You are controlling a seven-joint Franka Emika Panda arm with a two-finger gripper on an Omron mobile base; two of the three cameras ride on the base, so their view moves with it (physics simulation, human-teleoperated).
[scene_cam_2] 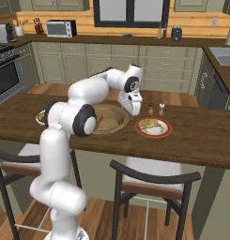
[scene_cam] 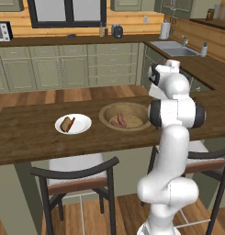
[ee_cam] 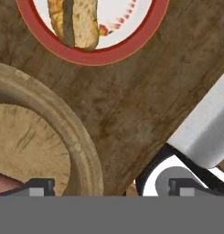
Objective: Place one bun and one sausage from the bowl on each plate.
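Observation:
The tan wooden bowl [scene_cam: 109, 111] sits mid-counter with two sausages [scene_cam: 121, 121] in it; the bowl's rim [ee_cam: 81, 151] curves along the left of the hand view. To the bowl's left, the plain white plate [scene_cam: 81, 129] carries a bun [scene_cam: 65, 124] with a sausage against it. The red-rimmed plate [scene_cam_2: 166, 131] lies to the bowl's right and holds a bun [scene_cam_2: 149, 124]; the same plate [ee_cam: 93, 57] and bun [ee_cam: 79, 23] show in the hand view. My gripper [scene_cam_2: 135, 112] hangs open over the counter between bowl and red-rimmed plate, with nothing between its fingers [ee_cam: 40, 186].
Two small shakers [scene_cam_2: 156, 109] stand just behind the red-rimmed plate. Chairs [scene_cam_2: 154, 180] are tucked under the counter's near edge. A sink [scene_cam: 173, 48] is in the far right corner. My own arm hides much of the bowl in the right base view.

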